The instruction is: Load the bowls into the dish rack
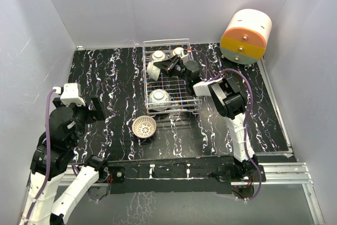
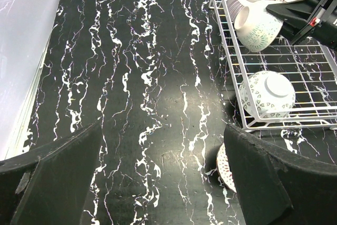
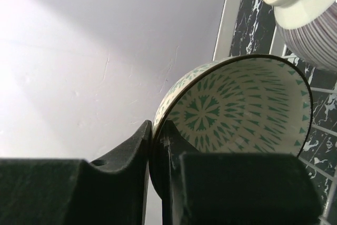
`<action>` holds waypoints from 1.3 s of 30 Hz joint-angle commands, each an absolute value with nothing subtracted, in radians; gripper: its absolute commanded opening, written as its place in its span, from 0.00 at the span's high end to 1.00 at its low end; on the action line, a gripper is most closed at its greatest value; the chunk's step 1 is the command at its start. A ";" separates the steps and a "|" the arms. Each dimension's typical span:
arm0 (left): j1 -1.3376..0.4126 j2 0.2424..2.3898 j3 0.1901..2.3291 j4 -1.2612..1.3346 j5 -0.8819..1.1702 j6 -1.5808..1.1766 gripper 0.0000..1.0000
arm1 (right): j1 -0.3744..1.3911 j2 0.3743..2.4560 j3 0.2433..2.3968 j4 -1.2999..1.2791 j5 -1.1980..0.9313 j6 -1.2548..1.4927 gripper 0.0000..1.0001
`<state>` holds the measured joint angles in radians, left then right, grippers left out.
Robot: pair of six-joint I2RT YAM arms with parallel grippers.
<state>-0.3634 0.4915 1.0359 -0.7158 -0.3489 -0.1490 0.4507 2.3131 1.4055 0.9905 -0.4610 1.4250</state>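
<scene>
The loading looks mostly done. Three bowls already sit upside down in the dish rack [image 1: 192, 80]: a striped bowl [image 1: 158, 56] and a back-right bowl [image 1: 179, 52] along the far end, and a front bowl [image 1: 159, 98] near the close edge. A fourth, the green-patterned bowl [image 1: 154, 70], is tipped on its side over the rack's left half, just in front of the striped bowl. The right gripper [image 1: 162, 68] is clamped on its rim, and the wrist view shows one finger inside the bowl and one outside. Whether this bowl already rests on the wires cannot be told, so its placing seems unfinished. One lattice bowl [image 1: 144, 127] stands upright on the table [image 1: 105, 72], just outside the rack's front left corner and not yet loaded. The left gripper [image 1: 97, 109] hovers with its jaws wide apart and holds nothing, to the left of that bowl and high above the table, with the bowl peeking past its right finger in the wrist view.
</scene>
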 commanded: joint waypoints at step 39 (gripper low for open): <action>-0.367 0.518 1.048 -0.710 -0.330 -0.156 0.03 | 0.451 1.988 1.231 0.393 -0.176 1.211 0.40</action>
<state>-0.3630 0.5098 1.0359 -0.7124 -0.3386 -0.1543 0.4561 2.0598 1.2007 0.4850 -0.2409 1.2884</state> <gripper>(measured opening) 0.970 0.521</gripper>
